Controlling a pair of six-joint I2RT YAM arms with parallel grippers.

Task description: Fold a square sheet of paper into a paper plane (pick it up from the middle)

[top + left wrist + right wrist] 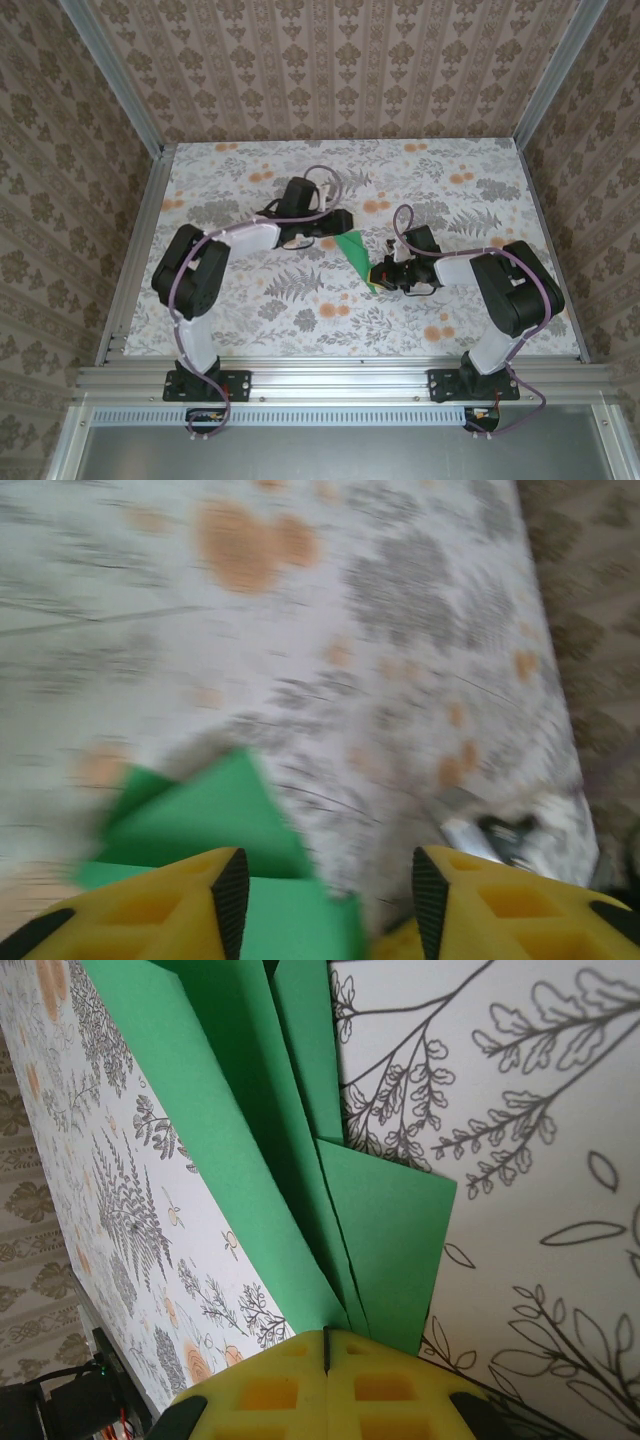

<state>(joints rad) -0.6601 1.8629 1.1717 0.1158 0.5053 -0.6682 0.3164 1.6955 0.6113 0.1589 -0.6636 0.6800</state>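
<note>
The green sheet of paper point(354, 252) is folded into a narrow pointed shape with long creases and lies slantwise between my two grippers at the table's middle. My right gripper point(384, 272) is shut on its lower end. In the right wrist view the folded layers point(250, 1140) fan out from the closed jaws of that gripper point(327, 1345). My left gripper point(341, 223) sits at the paper's upper end. In the blurred left wrist view its yellow fingers stand apart point(330, 890), with the green paper point(210, 815) under the left finger and reaching partway into the gap.
A floral cloth point(300, 300) covers the table, ringed by aluminium rails point(135, 240) and wallpapered walls. Part of the right arm's metal end point(480, 830) shows beyond my left fingers. The table's right edge point(560, 680) lies far off.
</note>
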